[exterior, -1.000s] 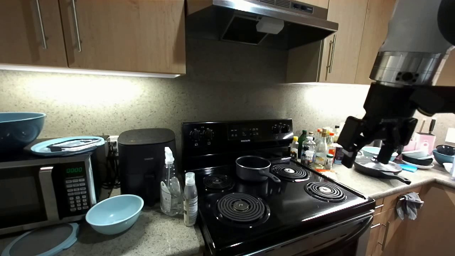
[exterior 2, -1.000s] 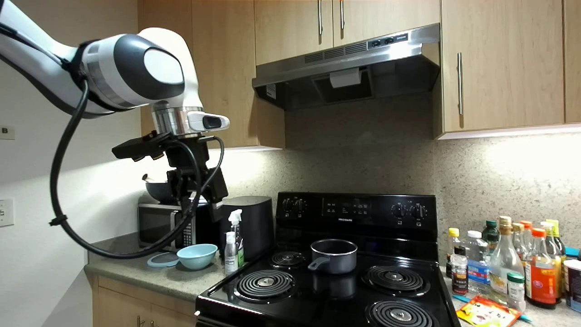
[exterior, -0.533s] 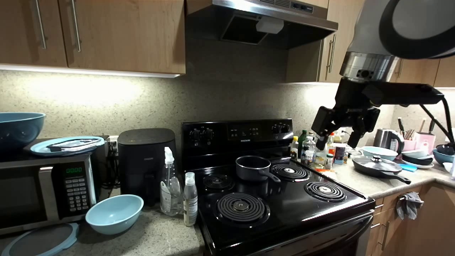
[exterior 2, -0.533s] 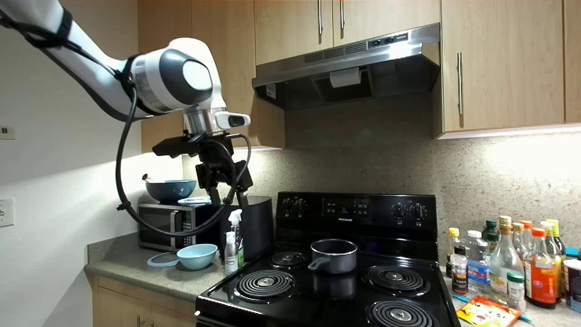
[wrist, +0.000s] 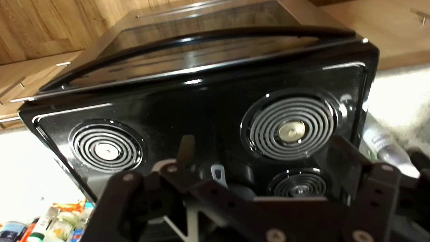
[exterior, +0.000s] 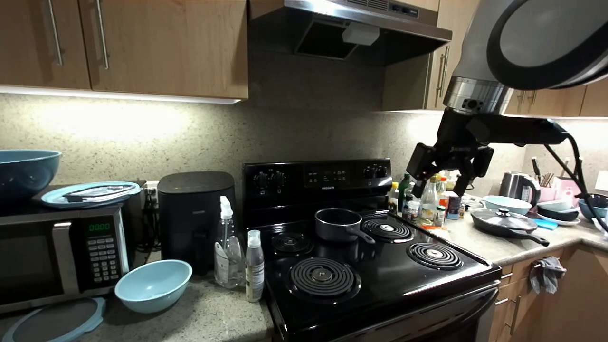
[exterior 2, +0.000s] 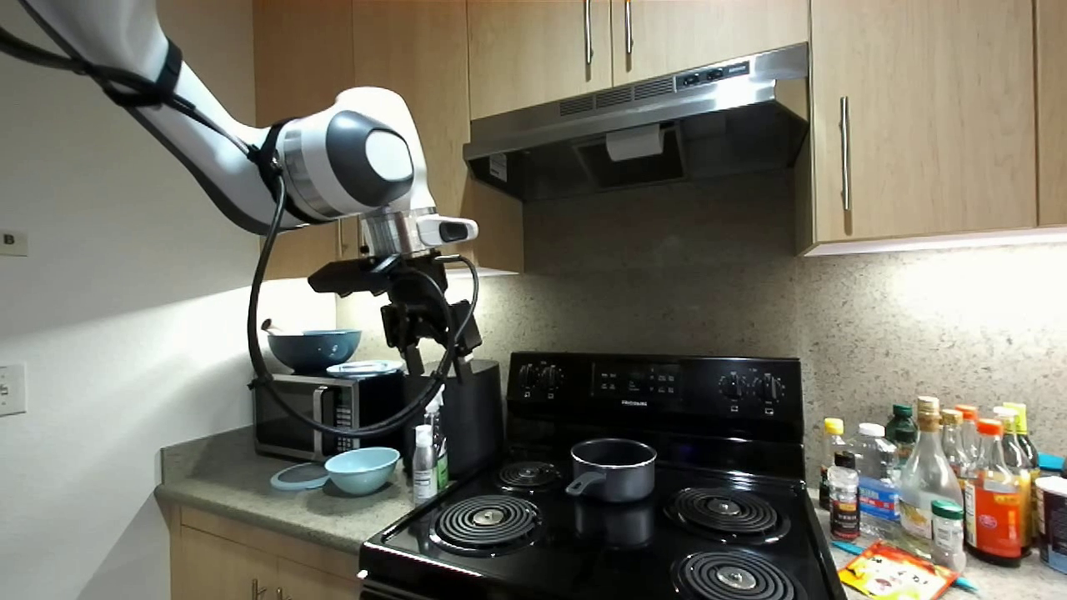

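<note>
Wrist view: gripper [wrist: 262,145] cut off by bottom edge, hides most of pot [wrist: 241,191]. Blurred: bottles [wrist: 60,228], clipped by bottom edge, wording unreadable.

Both exterior views: inside of pot too dark to tell contents; arm [exterior 2: 367,158] and stove [exterior: 380,294] run out of frame.

In an exterior view, cable [exterior 2: 252,325] crosses in front of gripper and microwave [exterior 2: 343,404], hiding part of each.

In an exterior view, microwave and dark bowl [exterior: 26,178] cut off by left edge, lid [exterior: 61,319] by bottom edge; gripper covers parts of bottles behind it, wording too small to read.
</note>
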Robot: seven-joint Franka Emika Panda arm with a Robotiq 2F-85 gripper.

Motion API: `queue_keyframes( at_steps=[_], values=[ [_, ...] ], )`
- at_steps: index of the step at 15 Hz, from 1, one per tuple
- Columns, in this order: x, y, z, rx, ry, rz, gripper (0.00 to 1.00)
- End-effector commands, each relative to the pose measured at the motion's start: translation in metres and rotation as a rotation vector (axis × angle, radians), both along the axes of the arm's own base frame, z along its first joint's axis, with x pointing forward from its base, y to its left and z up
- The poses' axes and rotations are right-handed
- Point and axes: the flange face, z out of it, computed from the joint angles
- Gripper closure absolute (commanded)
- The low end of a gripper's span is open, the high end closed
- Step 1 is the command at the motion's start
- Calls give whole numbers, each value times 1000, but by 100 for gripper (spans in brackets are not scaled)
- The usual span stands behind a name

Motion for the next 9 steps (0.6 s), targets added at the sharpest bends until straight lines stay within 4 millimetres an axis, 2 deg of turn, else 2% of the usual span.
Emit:
queue_keyframes(
  at_steps=[1, 5, 9],
  values=[
    [38, -11, 2, 79, -105, -76, 0],
    [89, -27, -8, 69, -96, -85, 0],
    [135, -25, -22, 7, -45, -60, 0]
  ],
)
